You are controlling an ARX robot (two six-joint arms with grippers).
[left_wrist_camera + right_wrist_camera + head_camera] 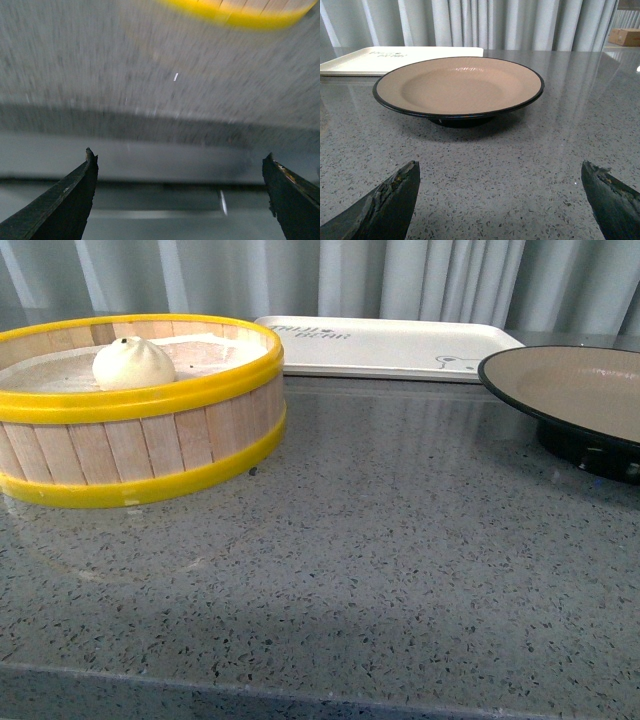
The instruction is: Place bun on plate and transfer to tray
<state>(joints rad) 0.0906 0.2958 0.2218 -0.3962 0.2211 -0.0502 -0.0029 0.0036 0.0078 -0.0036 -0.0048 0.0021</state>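
The bun sits inside the yellow-rimmed steamer basket at the far left of the table, toward the basket's near side and below its rim. The tray lies flat along the far edge, just behind the basket and to its right. The plate stands on its black foot at the right, its rim cut off by the front view's edge and close to the tray's right corner. A broad bare stretch of counter lies between these things and the near table edge. The left gripper is spread wide and holds nothing; its view is blurred, showing the table's near edge and a strip of the basket's yellow band beyond. The right gripper is also spread wide and empty, low over the counter, facing the plate with bare surface between. The surface is grey speckled stone, glossy; pale pleated curtains hang behind, and a cardboard box sits far off.
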